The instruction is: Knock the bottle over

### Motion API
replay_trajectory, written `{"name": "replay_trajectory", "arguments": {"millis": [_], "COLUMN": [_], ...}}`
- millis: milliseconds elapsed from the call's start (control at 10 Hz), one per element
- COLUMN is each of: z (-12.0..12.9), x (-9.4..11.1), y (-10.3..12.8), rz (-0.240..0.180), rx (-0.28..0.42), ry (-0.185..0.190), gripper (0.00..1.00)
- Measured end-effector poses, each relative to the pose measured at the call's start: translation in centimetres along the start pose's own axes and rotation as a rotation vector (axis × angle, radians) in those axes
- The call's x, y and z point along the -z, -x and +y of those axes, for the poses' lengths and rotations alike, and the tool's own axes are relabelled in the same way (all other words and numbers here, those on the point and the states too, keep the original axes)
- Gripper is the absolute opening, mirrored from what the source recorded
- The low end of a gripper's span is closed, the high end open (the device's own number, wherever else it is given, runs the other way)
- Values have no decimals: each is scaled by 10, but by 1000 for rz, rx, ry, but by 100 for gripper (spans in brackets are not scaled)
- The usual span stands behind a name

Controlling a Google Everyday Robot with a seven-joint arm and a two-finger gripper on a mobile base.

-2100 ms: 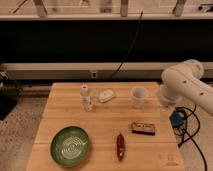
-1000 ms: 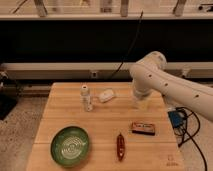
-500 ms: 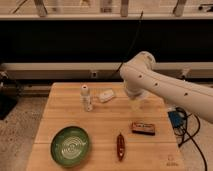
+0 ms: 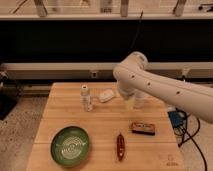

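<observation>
On my feed the white arm enters from the right edge of the frame and slopes up to a rounded joint near the centre, then bends downward toward the back of the tabletop. The end effector sits at the low end of that bend, well above the wood, to the right of a small white lumpy object. The arm's bulk covers it, so I cannot tell whether it is apart or together.

The bottle stands upright at the left of the tabletop's back half, just beside the lumpy object and apart from the end effector. A clear cup peeks out under the arm. Nearer the bottom of the frame lie a green plate, a reddish-brown oblong item and a dark snack packet.
</observation>
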Motion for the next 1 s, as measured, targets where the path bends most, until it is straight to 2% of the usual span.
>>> {"name": "replay_trajectory", "arguments": {"millis": [200,400,500,600,800,1000], "z": [-6,-8,-10,-14,-16,-20], "x": [-1,-2,-3,-4,-5,-7], "y": [12,14,17,22,23,28], "rz": [-9,-13,-17,-22,-23,-28], "rx": [22,32,42,55,59,73], "ry": [-7,-9,-13,-18,-19,-22], "gripper": [80,80,73,62,48,45]}}
